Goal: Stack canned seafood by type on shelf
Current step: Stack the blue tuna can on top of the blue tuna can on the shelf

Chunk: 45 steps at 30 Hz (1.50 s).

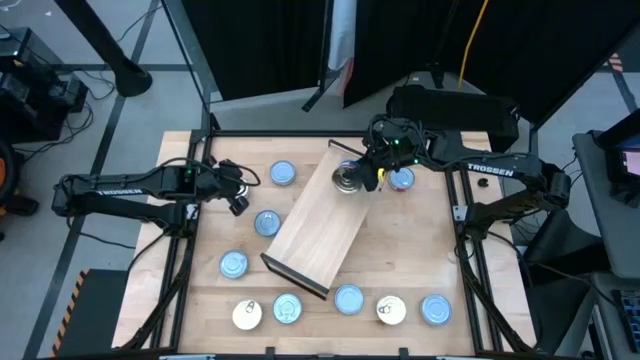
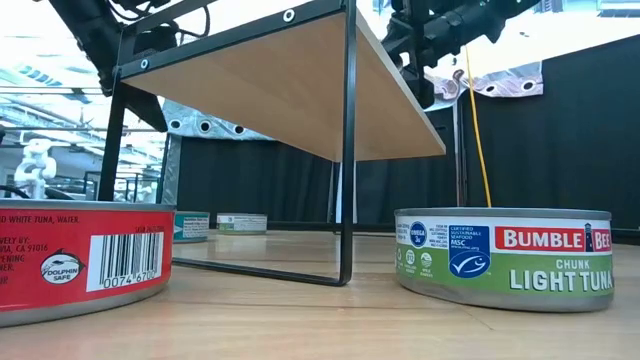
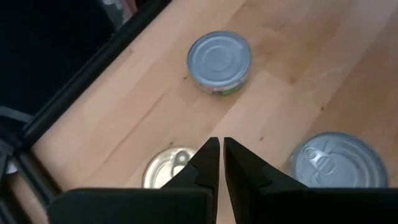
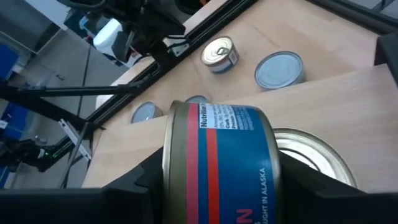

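Now our right gripper (image 4: 214, 180) grips a blue can (image 4: 217, 158) above the shelf (image 1: 320, 225); our left gripper (image 3: 217, 163) hovers clenched, empty.

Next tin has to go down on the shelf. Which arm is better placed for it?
The right. Its gripper is over the far end of the shelf, fingers shut on a blue-and-red can, with another tin on the board beside it. The left gripper is off the shelf, empty, fingers shut.
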Tool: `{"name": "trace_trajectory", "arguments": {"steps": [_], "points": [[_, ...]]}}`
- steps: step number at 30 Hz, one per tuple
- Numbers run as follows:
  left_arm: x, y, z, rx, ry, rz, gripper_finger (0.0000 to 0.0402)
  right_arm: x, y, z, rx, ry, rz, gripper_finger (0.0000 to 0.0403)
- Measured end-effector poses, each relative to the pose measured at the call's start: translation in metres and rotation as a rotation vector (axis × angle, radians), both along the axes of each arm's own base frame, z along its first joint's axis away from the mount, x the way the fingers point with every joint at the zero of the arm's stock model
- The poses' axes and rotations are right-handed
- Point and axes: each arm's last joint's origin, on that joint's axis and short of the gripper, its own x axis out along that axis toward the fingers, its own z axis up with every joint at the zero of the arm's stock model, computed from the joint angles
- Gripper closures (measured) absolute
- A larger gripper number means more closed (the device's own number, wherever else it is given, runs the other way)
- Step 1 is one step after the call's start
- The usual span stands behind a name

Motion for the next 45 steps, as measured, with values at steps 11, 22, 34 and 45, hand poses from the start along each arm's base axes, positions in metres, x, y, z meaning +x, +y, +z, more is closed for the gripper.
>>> {"name": "trace_trajectory", "arguments": {"steps": [11, 22, 34, 45], "points": [[0.0, 0.0, 0.0, -0.008, 0.002, -0.023, 0.0374, 0.0, -0.003, -0.001, -0.036, 0.02, -0.073, 0.0135], [0.0, 0.0, 0.0, -0.008, 0.001, -0.022, 0.0374, -0.001, -0.002, -0.002, -0.058, 0.033, -0.057, 0.0067], [0.0, 0.0, 0.0, -0.009, 0.001, -0.021, 0.0374, -0.002, -0.004, 0.0, -0.099, 0.039, -0.126, 0.0032], [0.001, 0.0, 0.001, -0.007, -0.007, -0.022, 0.0374, -0.003, -0.005, 0.01, -0.208, -0.014, -0.142, 0.0017]]}}
